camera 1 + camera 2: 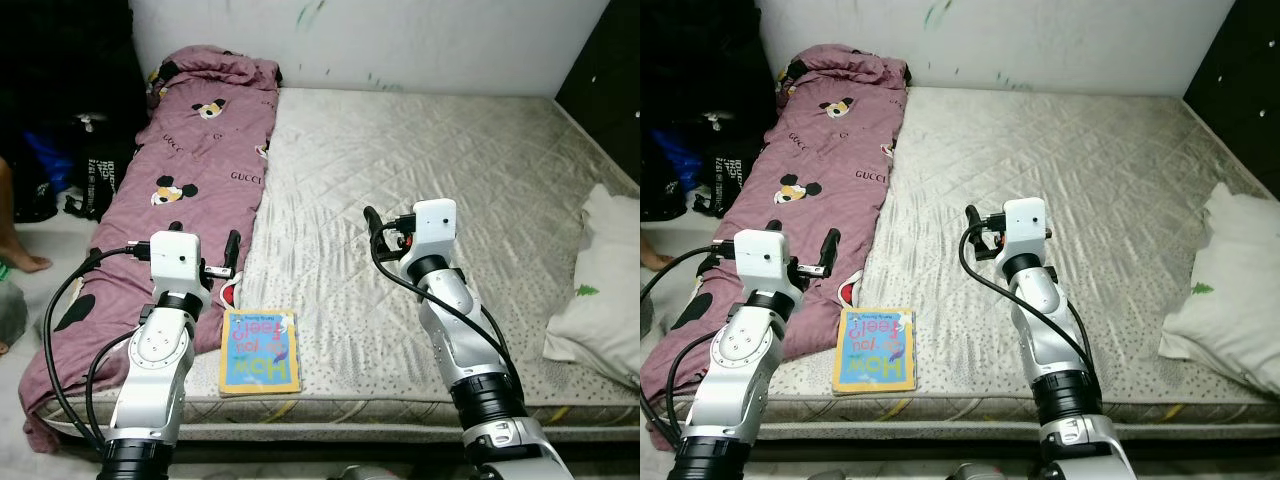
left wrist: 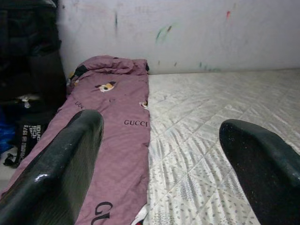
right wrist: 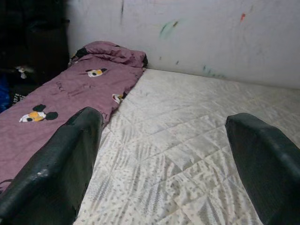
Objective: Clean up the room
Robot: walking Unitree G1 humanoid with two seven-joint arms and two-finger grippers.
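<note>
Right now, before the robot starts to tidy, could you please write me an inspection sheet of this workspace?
Surface: bare quilted mattress, no sheet on it.
Job's things: children's book flat near the front edge; purple blanket spread along the robot's left side, bunched at the wall end; white pillow at the right edge.
Clutter: dark bags on the floor left of the bed.
Grippers: left gripper open, over the blanket edge; right gripper open, over the mattress; both hold nothing.
Cables: black cables loop along both arms.
Surroundings: white wall with paint marks; a person's foot at far left.
</note>
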